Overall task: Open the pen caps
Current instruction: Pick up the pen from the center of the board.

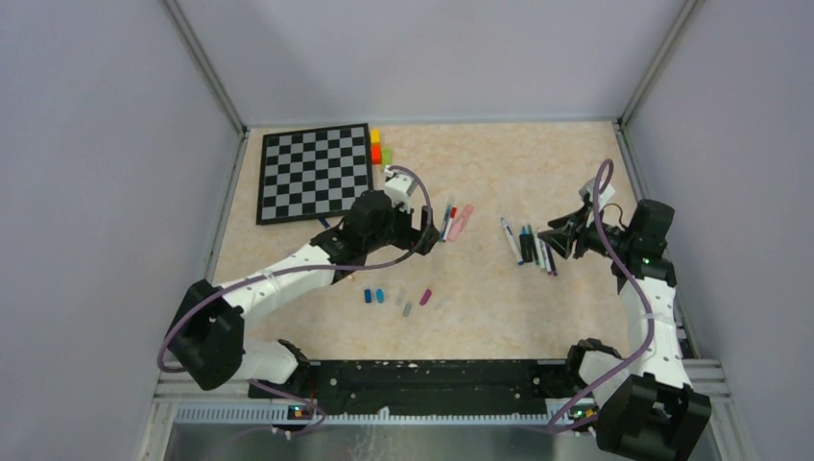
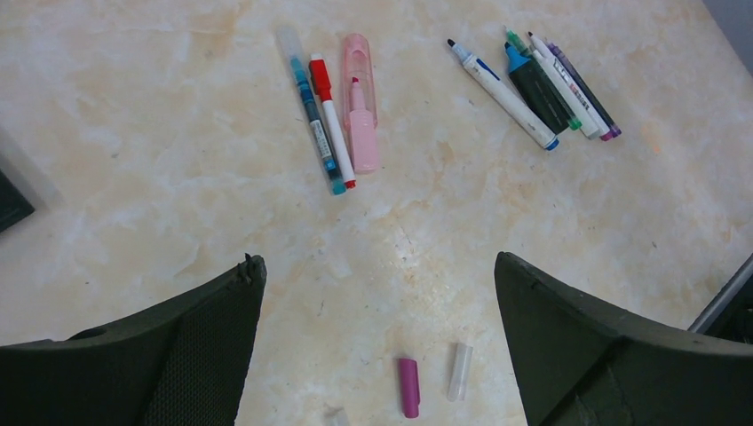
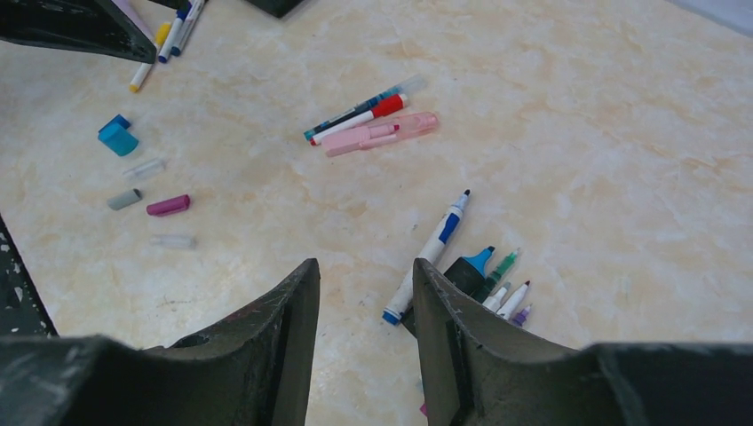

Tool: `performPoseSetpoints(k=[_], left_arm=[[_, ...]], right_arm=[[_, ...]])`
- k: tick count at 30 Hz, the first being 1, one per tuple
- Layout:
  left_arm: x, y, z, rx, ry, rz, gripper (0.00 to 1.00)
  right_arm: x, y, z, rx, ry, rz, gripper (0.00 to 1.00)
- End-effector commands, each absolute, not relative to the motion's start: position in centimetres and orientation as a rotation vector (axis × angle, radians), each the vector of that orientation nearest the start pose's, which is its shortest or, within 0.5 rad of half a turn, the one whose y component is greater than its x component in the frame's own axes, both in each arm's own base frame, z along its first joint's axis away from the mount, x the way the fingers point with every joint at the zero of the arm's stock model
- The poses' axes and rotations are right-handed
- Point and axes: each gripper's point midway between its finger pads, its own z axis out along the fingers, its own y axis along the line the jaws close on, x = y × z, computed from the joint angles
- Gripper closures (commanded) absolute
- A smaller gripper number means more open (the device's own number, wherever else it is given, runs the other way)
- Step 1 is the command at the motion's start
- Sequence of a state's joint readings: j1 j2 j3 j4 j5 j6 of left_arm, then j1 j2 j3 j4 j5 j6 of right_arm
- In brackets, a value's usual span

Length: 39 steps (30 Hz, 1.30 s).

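Note:
Three capped pens lie side by side: a teal one [image 2: 313, 115], a red-capped one [image 2: 332, 120] and a wider pink highlighter [image 2: 361, 106]. My left gripper [image 2: 377, 266] hangs open above bare table just short of them, nothing between its fingers. Loose pen caps lie nearer the arms: magenta [image 2: 408, 387], clear [image 2: 459, 371], blue [image 3: 117, 138] and grey [image 3: 124, 199]. A bunch of uncapped pens [image 3: 439, 244] lies to the right, partly hidden by my right gripper [image 3: 360, 266], which is open and empty right beside them. In the top view the left gripper [image 1: 427, 230] and right gripper [image 1: 562, 238] flank the two pen groups.
A chessboard [image 1: 315, 173] lies at the back left with yellow, red and green blocks [image 1: 376, 146] at its right edge. More pens [image 3: 169, 35] lie under the left arm. Walls close in the table on three sides.

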<state>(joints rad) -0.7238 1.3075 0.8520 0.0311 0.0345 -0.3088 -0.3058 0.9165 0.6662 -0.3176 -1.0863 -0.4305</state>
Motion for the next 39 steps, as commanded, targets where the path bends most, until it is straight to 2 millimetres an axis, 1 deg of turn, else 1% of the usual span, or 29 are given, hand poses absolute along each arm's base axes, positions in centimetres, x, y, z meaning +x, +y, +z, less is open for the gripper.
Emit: performPoseSetpoints(k=[1, 3, 5, 9, 14, 16, 17, 20, 22, 25, 27, 29, 33, 39], left_arm=[[30.8, -31.0, 19.4, 0.450, 1.984, -0.818, 0.01], [31.7, -31.3, 18.5, 0.441, 2.029, -0.808, 0.01], [32.7, -31.9, 18.0, 0.437, 2.062, -0.794, 0.01], [34.4, -32.4, 15.0, 0.415, 2.193, -0.722, 0.01], [36.6, -32.6, 12.1, 0.387, 2.317, -0.603, 0.02], [37.3, -32.5, 11.2, 0.375, 2.351, -0.550, 0.05], [37.6, -32.4, 10.8, 0.372, 2.364, -0.526, 0.06], [38.9, -31.9, 9.3, 0.346, 2.401, -0.426, 0.19], [39.4, -31.9, 8.2, 0.356, 2.433, -0.385, 0.26], [39.8, -32.0, 6.7, 0.382, 2.486, -0.337, 0.40], [40.1, -32.2, 6.1, 0.399, 2.503, -0.318, 0.46], [40.4, -32.4, 5.7, 0.411, 2.509, -0.314, 0.49], [40.6, -33.1, 5.7, 0.438, 2.507, -0.346, 0.51], [40.5, -33.6, 5.1, 0.459, 2.517, -0.366, 0.53]], right_arm=[[27.1, 6.7, 20.3, -0.728, 1.685, 0.616, 0.58], [27.1, 6.7, 20.3, -0.728, 1.685, 0.616, 0.58], [27.1, 6.7, 20.3, -0.728, 1.684, 0.615, 0.58], [27.2, 6.6, 20.3, -0.726, 1.686, 0.611, 0.58], [27.2, 6.6, 20.3, -0.725, 1.687, 0.610, 0.58], [27.2, 6.6, 20.3, -0.724, 1.688, 0.614, 0.57], [27.2, 6.6, 20.3, -0.723, 1.688, 0.614, 0.57], [27.1, 6.6, 20.3, -0.723, 1.688, 0.613, 0.57], [27.2, 6.6, 20.3, -0.724, 1.687, 0.613, 0.57], [27.2, 6.6, 20.3, -0.724, 1.686, 0.613, 0.57], [27.2, 6.6, 20.3, -0.725, 1.686, 0.612, 0.57], [27.2, 6.6, 20.3, -0.725, 1.686, 0.612, 0.57], [27.2, 6.6, 20.3, -0.724, 1.686, 0.613, 0.57], [27.2, 6.6, 20.3, -0.723, 1.687, 0.614, 0.57]])
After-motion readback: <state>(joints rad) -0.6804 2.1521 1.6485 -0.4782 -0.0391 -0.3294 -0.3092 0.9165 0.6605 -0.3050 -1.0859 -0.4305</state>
